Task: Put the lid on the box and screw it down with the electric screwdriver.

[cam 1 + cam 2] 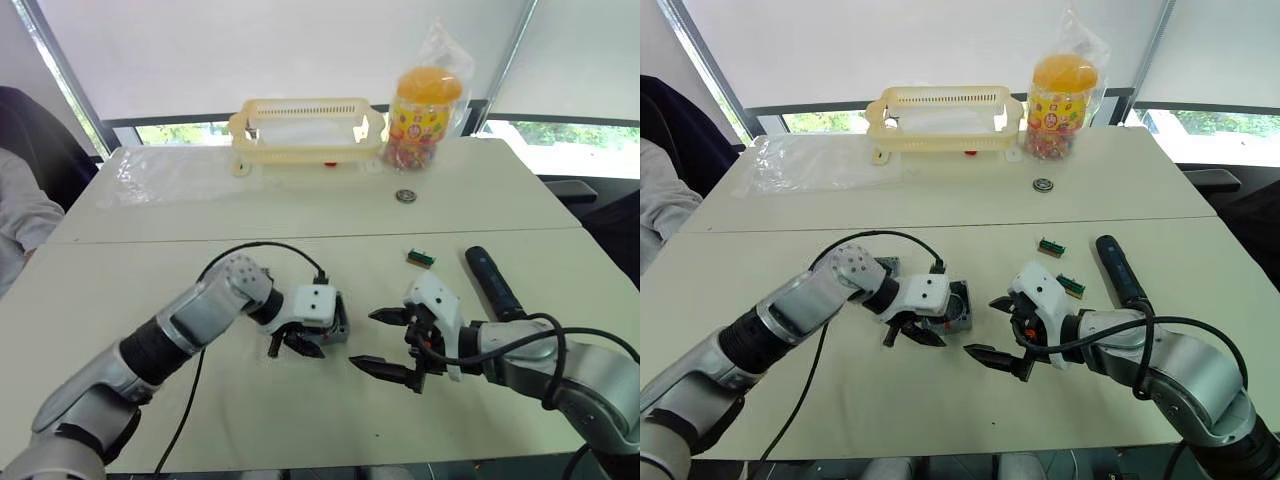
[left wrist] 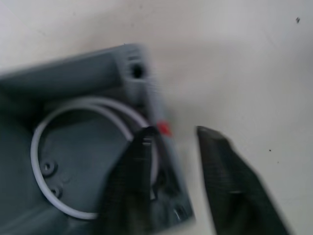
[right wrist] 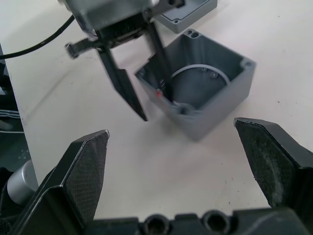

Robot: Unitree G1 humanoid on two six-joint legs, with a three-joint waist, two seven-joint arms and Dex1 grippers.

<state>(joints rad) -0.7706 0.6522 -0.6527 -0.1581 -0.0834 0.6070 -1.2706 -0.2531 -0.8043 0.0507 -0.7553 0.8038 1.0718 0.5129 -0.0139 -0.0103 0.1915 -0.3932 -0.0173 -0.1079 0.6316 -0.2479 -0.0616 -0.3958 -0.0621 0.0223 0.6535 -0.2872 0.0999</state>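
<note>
The counter (image 1: pixel 300 420), pale and in two sections, carried all objects. At its far edge stood a yellow slatted basket (image 1: pixel 308 130), and beside it a jar with an orange lid (image 1: pixel 422 118) inside a clear bag; a small round metal piece (image 1: pixel 405 196) lay in front of the jar. The left tool (image 1: pixel 293 343) was at the grey box (image 3: pixel 198 93) near the counter's middle, its fingers apart and straddling one wall: one finger (image 2: pixel 132 181) lay inside the hollow, the other (image 2: pixel 234 186) outside, next to the small red mark (image 2: pixel 164 129). Whether the fingers pressed the wall could not be told. The box stood open side up, with a white ring (image 2: pixel 58 161) on its floor. The lid (image 3: pixel 183 12) lay flat on the counter just beyond the box. The right tool (image 1: pixel 392 345) hovered near the box on its right, fingers wide apart and holding nothing. The electric screwdriver (image 1: pixel 492 283) lay on the counter to the right, behind the right tool. Two small green-brown bit strips (image 1: pixel 1052 246) lay between the screwdriver and the box.
</note>
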